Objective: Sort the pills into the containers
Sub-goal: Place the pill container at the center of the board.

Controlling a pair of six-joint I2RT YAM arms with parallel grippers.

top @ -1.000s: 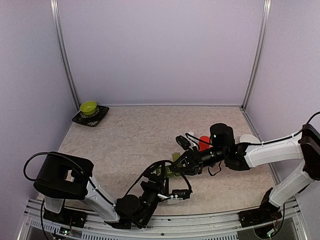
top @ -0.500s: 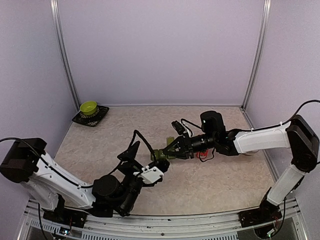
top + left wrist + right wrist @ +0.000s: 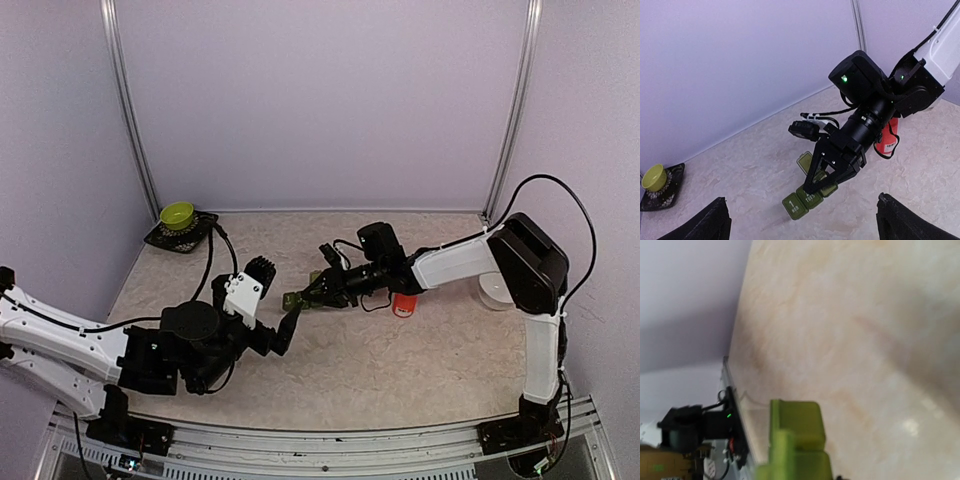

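- Partly hidden, the containers' [image 3: 802,202] far end lies behind the right pincer [image 3: 820,183]; its wrist view is blurred.
- Right pincer clamps the containers at its tips.
- Left pincer [image 3: 277,298] gapes wide and empty, with the containers just ahead.

- We hold our left arm raised, angled forward from the near left, its end effector [image 3: 277,297] spread wide.
- We stretch our right arm out leftward across the middle, its end effector [image 3: 308,296] clamped on the containers [image 3: 795,206].

Right arm [image 3: 455,265]: white shell links, black cylindrical joints, green light on the block behind the right claw [image 3: 819,186], black cables looped alongside. Left arm [image 3: 60,335]: white-and-black likewise, white bracket behind black pointed fingers [image 3: 712,222].
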